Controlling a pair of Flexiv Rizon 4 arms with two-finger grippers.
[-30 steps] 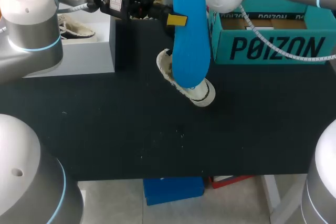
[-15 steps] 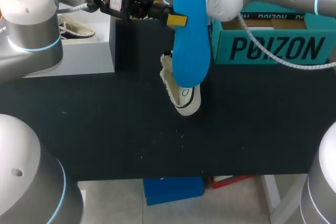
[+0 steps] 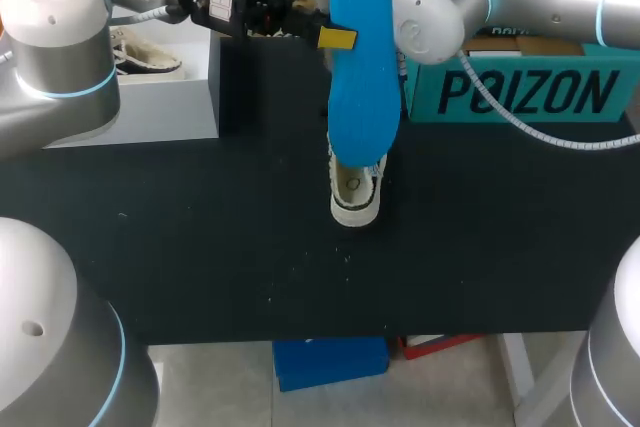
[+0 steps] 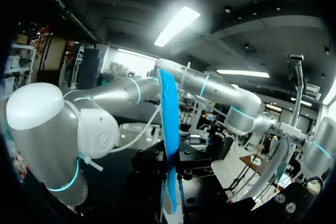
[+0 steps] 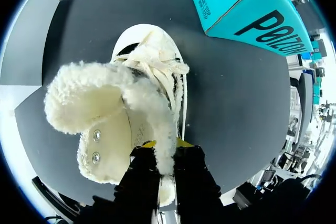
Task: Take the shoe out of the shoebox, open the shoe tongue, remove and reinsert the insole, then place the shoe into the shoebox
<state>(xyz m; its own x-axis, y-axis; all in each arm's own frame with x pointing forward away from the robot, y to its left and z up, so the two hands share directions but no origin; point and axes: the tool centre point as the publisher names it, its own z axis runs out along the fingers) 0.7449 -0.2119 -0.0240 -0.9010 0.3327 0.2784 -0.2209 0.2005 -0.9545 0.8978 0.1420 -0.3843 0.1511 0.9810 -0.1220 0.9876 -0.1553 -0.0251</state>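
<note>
Both are clenched: left gripper (image 3: pixel 338 38) on the blue insole (image 3: pixel 362 87), right gripper (image 5: pixel 167 144) on the shoe (image 3: pixel 355 195), now turned straight under it at mid-frame, ready for reinsertion.

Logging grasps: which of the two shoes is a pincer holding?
The fleecy shoe mid-table, collar pinched by the right pincer; the other shoe sits in the white box.

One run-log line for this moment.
left gripper holds insole aloft | right gripper pinches collar of shoe | shoe on table, outside shoebox
</note>
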